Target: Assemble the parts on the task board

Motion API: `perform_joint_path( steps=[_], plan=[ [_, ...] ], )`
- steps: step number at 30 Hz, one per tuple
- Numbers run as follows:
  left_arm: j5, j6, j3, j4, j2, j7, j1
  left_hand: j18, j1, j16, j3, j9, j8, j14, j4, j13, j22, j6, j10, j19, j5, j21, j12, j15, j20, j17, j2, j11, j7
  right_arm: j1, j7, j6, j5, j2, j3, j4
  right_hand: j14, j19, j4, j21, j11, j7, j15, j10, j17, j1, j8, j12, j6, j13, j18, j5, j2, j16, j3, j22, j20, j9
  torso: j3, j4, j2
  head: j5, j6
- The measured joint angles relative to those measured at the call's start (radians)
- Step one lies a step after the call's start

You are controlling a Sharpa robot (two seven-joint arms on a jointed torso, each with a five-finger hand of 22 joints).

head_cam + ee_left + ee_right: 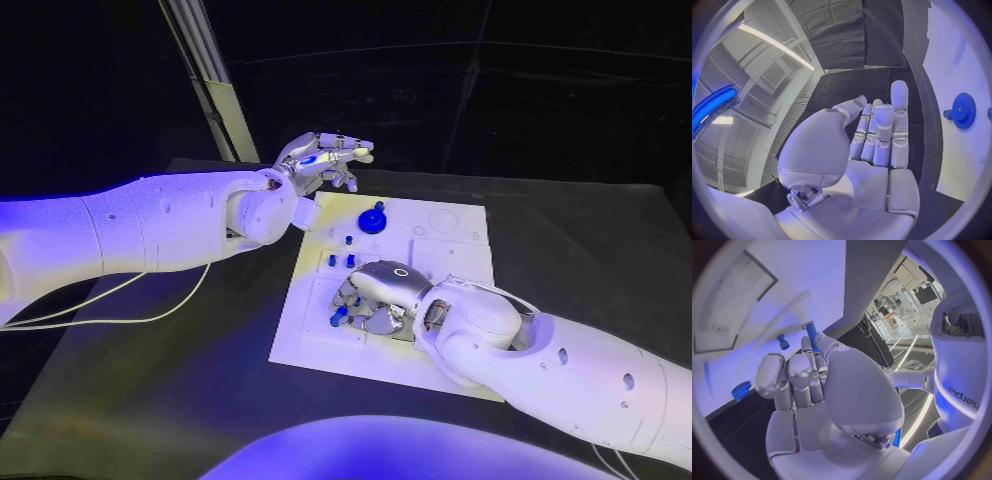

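**Right hand pinches a blue peg over the board; left hand raised and empty**

The right hand [378, 296] hangs low over the near part of the task board [454, 230], fingers curled, pinching a slim blue peg [811, 335]. The left hand [320, 158] is lifted beyond the board's far corner, fingers partly bent and close together, holding nothing. A blue gear [374, 219] sits on the board, with small blue pegs [340, 260] standing nearer. The board lies on the black counter [173, 370].

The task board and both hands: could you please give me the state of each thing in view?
task board: flat on the black table.
blue gear: lying on the board.
blue peg: held upright by the right hand.
left hand: raised beyond the board, holding nothing, fingers partly bent.
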Motion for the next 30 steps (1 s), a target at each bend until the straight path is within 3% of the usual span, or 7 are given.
perform_joint_path(
  steps=[26, 30],
  plan=[
    [0.000, 0.002, 0.000, -0.001, 0.000, 0.000, 0.000, 0.000, 0.000, 0.000, 0.000, 0.000, 0.000, 0.000, 0.000, 0.000, 0.000, 0.000, 0.000, 0.000, 0.000, 0.000, 0.000, 0.000, 0.000, 0.000, 0.000, 0.000, 0.000, 0.000, -0.048, 0.026, -0.084, 0.017, -0.001, 0.003, -0.004, 0.000, -0.005, 0.000, -0.004, -0.004, -0.004, 0.004, -0.005, -0.005, 0.001, -0.004, 0.003, 0.000, 0.000, 0.000, -0.005, 0.005, 0.004, -0.001, 0.000, 0.000, 0.0004, -0.0002, 0.000, 0.000, -0.001],
    [0.000, 0.002, 0.000, -0.001, 0.000, 0.000, 0.000, 0.000, 0.000, 0.000, 0.000, 0.000, 0.000, 0.000, 0.000, 0.000, 0.000, 0.000, 0.000, 0.000, 0.000, 0.000, 0.000, 0.000, 0.000, 0.000, 0.000, 0.000, 0.000, 0.000, -0.051, 0.033, -0.093, 0.023, -0.001, 0.002, -0.004, 0.000, -0.007, 0.000, -0.003, -0.001, -0.004, 0.003, -0.010, -0.023, -0.002, -0.020, 0.000, 0.000, 0.000, 0.000, -0.023, 0.005, 0.007, -0.005, 0.000, 0.001, 0.0001, -0.0002, 0.000, -0.001, -0.001]
  ],
)
